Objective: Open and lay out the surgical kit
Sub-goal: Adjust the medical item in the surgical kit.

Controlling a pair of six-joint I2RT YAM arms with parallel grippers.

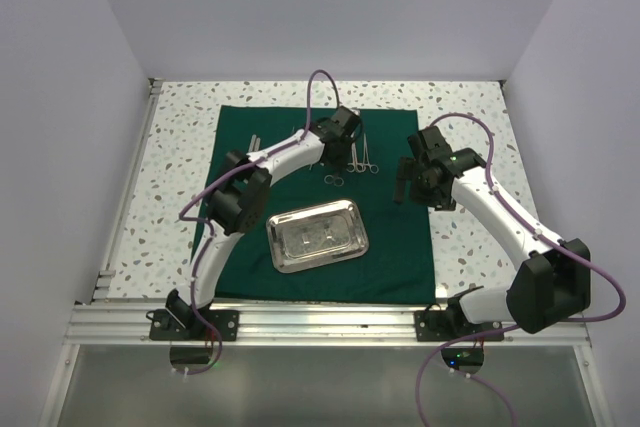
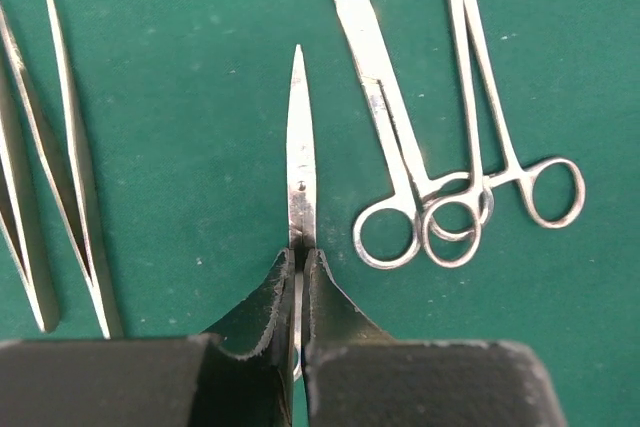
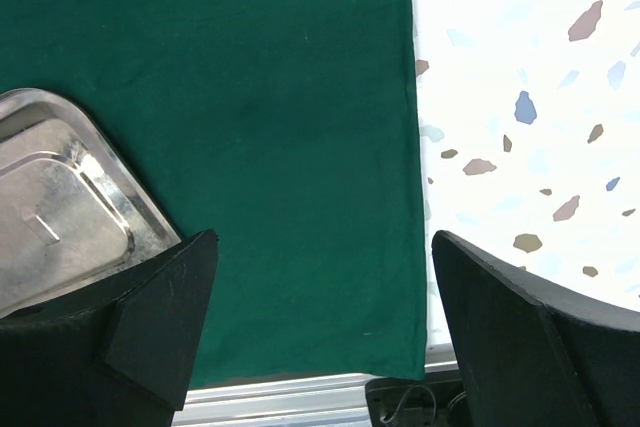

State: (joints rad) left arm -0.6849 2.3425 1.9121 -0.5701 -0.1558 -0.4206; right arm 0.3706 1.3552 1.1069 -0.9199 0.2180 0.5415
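The dark green cloth lies spread flat on the table. The steel tray sits on it near the front and looks empty; its corner shows in the right wrist view. My left gripper is shut on a thin pair of silver scissors, blade pointing away, low over the cloth. Ringed forceps lie to its right, tweezers to its left. In the top view the left gripper is at the cloth's far middle. My right gripper is open and empty above the cloth.
Speckled white tabletop surrounds the cloth; it also shows in the right wrist view. An aluminium rail runs along the near edge. White walls enclose the table on three sides. The right gripper hovers near the cloth's right side.
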